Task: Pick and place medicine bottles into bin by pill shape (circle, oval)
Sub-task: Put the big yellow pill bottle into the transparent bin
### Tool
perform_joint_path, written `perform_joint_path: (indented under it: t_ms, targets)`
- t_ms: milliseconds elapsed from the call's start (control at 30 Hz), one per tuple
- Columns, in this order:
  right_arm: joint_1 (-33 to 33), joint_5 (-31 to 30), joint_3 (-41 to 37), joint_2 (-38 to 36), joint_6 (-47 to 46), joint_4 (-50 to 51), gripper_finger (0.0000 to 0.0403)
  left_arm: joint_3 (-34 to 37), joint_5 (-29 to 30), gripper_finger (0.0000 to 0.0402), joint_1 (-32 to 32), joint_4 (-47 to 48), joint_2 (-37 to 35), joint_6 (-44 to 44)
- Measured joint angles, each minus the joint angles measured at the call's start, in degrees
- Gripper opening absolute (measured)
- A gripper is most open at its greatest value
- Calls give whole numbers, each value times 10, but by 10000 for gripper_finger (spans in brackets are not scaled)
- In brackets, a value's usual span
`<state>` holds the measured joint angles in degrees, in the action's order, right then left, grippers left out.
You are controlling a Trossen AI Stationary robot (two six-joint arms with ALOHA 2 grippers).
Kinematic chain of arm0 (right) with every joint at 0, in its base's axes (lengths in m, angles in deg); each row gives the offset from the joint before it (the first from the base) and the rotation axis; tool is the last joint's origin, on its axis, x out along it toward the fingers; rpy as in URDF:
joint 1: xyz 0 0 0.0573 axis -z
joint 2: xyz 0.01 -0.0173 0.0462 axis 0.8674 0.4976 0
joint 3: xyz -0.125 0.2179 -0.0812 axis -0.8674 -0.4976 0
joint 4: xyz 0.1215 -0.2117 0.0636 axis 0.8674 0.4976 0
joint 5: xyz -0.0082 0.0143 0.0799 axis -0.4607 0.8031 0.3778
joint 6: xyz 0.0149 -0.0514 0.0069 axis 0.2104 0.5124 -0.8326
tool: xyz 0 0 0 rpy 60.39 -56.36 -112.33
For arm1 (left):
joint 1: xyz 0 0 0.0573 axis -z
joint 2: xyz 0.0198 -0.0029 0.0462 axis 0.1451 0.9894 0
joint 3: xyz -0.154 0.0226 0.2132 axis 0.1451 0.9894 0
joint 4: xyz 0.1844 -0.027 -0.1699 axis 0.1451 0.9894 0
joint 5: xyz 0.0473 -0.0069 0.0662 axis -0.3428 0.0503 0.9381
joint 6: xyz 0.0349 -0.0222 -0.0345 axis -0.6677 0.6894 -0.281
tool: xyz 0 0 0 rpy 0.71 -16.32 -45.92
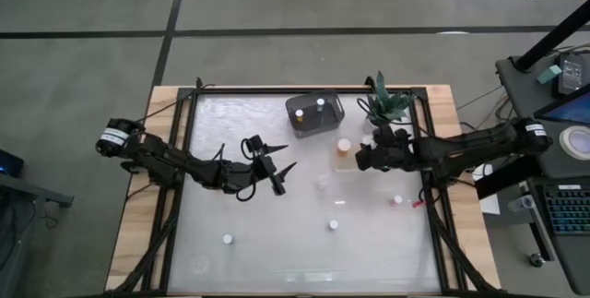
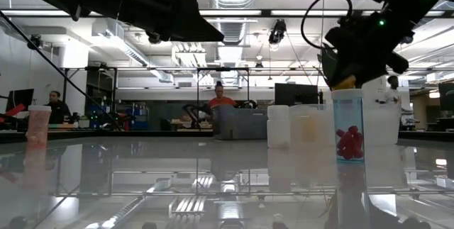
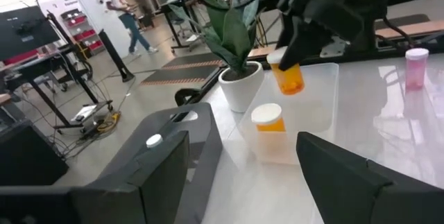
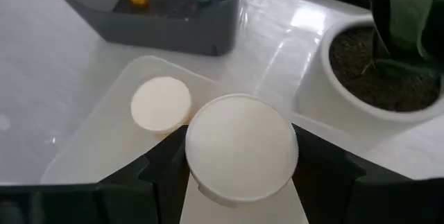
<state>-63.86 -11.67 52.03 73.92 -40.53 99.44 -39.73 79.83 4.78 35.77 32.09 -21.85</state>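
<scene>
My right gripper [image 4: 239, 158] clamps an upright orange bottle [image 3: 289, 76] by its white cap, just above the clear tray [image 4: 90, 137]; the left gripper [image 1: 277, 171] gapes empty.

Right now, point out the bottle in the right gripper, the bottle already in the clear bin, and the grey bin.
held bottle [image 4: 241, 145]: right wrist view, on its white cap.
bottle in the clear bin [image 4: 161, 104]: right wrist view, on its cap.
grey bin [image 1: 314, 113]: high view, on its floor.
</scene>
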Motion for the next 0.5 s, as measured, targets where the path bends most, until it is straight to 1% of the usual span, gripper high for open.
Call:
perform_joint_path:
  t_ms: [233,333,500]
  targets:
    - [1,-17,-31,20,-15,-55,205,0,0,250,0,-8,0,0]
    - [1,-35,-39,34,-17,-79,205,0,0,250,0,-9,0,-2]
    - [2,-60,-40,64,-26,-93,205,0,0,250,0,-9,0,-5]
